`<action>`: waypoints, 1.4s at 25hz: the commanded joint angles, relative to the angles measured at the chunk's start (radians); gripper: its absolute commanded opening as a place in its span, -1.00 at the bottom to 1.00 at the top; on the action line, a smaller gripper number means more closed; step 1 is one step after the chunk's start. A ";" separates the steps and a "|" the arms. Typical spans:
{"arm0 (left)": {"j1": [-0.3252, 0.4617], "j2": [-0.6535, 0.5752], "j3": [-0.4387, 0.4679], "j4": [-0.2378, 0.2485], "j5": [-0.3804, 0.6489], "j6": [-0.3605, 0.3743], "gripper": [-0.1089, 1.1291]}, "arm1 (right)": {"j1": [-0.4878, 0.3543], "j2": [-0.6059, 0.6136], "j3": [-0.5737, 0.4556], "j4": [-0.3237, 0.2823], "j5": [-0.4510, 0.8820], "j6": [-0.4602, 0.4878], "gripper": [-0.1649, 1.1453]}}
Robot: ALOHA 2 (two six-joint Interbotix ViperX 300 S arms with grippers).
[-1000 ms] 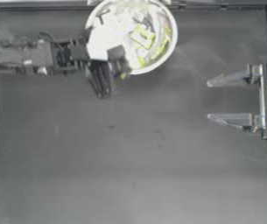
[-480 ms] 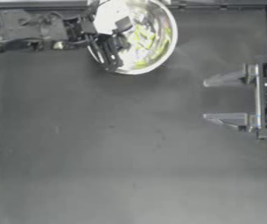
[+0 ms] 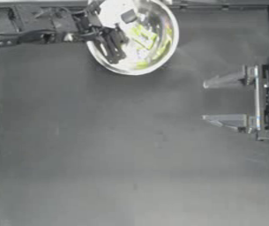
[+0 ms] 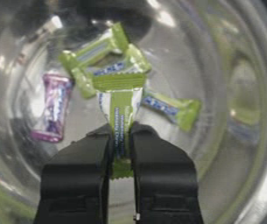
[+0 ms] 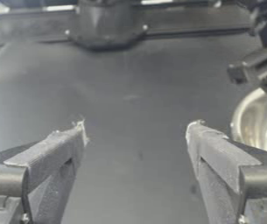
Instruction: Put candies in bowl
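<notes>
The shiny bowl (image 3: 160, 26) stands at the table's back, in the middle. My left gripper (image 3: 114, 54) hangs over the bowl's left half, shut on a yellow-green candy (image 4: 121, 109) that dangles just above the bowl's floor. In the left wrist view, four more candies lie inside the bowl (image 4: 240, 87): three yellow-green ones (image 4: 100, 57) (image 4: 171, 108) and a pink-purple one (image 4: 53, 107). My right gripper (image 3: 207, 100) rests at the right side of the table, open and holding nothing.
A dark frame rail (image 3: 219, 5) runs along the table's back edge behind the bowl. The right wrist view shows the open right gripper (image 5: 136, 131), with the bowl's rim (image 5: 246, 118) and the left arm (image 5: 264, 65) farther off.
My left gripper has moved from the table beside the bowl's near-left rim to over the bowl's inside, still shut. The right arm has moved slightly left.
</notes>
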 commanded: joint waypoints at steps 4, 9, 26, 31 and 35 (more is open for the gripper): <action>0.011 -0.012 -0.057 0.003 -0.009 0.000 0.16 | 0.000 0.002 -0.008 0.002 -0.015 0.000 0.75; 0.023 -0.003 -0.067 0.002 -0.015 -0.002 0.87 | 0.000 0.002 -0.005 0.002 -0.015 0.000 0.75; -0.075 -0.239 0.031 0.002 -0.020 0.000 0.79 | 0.000 0.002 -0.002 0.003 -0.028 0.000 0.75; -0.152 -0.362 0.112 0.000 -0.026 -0.005 0.78 | 0.000 0.002 0.000 0.002 -0.028 0.000 0.75; -0.206 -0.454 0.190 -0.002 -0.052 -0.014 0.77 | 0.000 0.002 0.000 0.002 -0.028 0.000 0.75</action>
